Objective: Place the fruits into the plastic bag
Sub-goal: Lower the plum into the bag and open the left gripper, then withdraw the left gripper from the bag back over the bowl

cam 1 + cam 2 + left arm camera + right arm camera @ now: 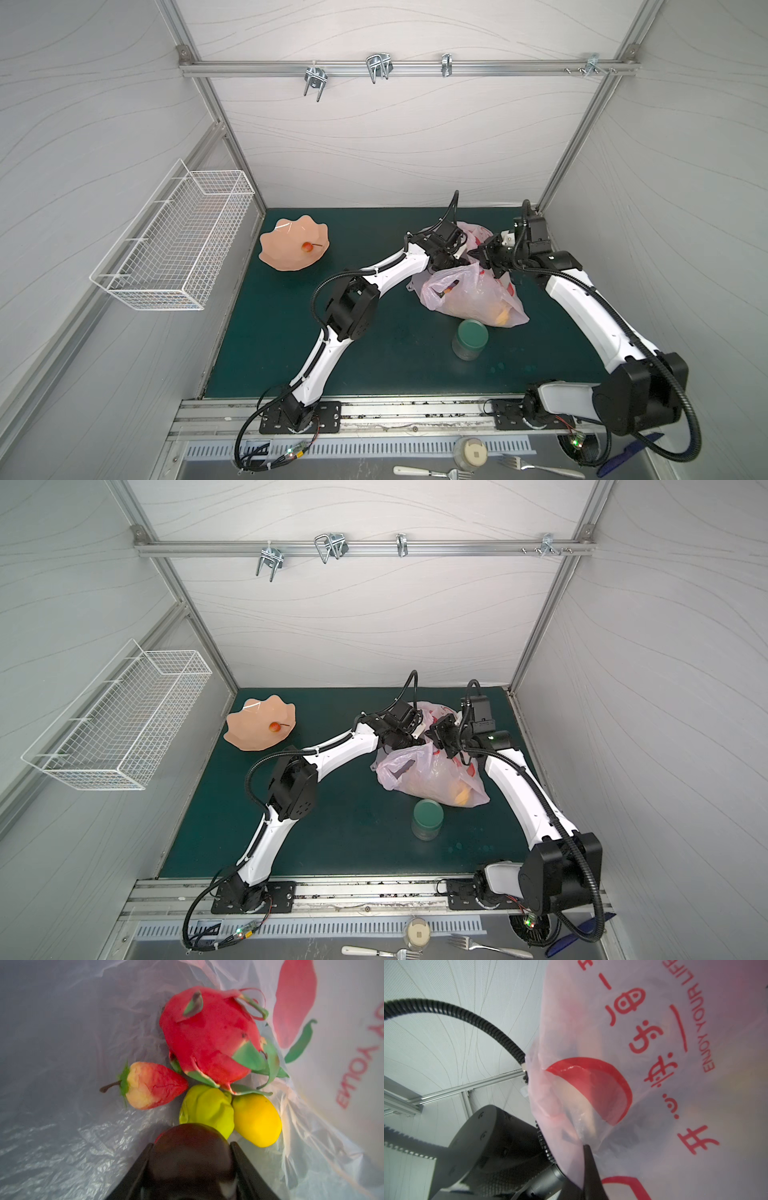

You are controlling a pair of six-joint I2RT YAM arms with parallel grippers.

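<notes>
The pale pink plastic bag (469,299) (432,775) lies on the green mat, mouth held up. My left gripper (192,1144) (459,259) reaches inside it, its jaws closed on the dark brown round fruit (191,1159). Below lie the dragon fruit (207,1039), a strawberry (151,1086), a green lime (205,1111) and the yellow lemon (257,1120). My right gripper (586,1147) (478,254) is shut, pinching the bag's (654,1064) printed film at its upper edge. A small cherry (306,247) (274,727) rests in the peach scalloped dish (282,257).
A green-lidded glass jar (469,338) (427,818) stands just in front of the bag. A white wire basket (174,245) hangs on the left wall. Forks and a small jar (469,453) lie on the front ledge. Both arms crowd over the bag's mouth.
</notes>
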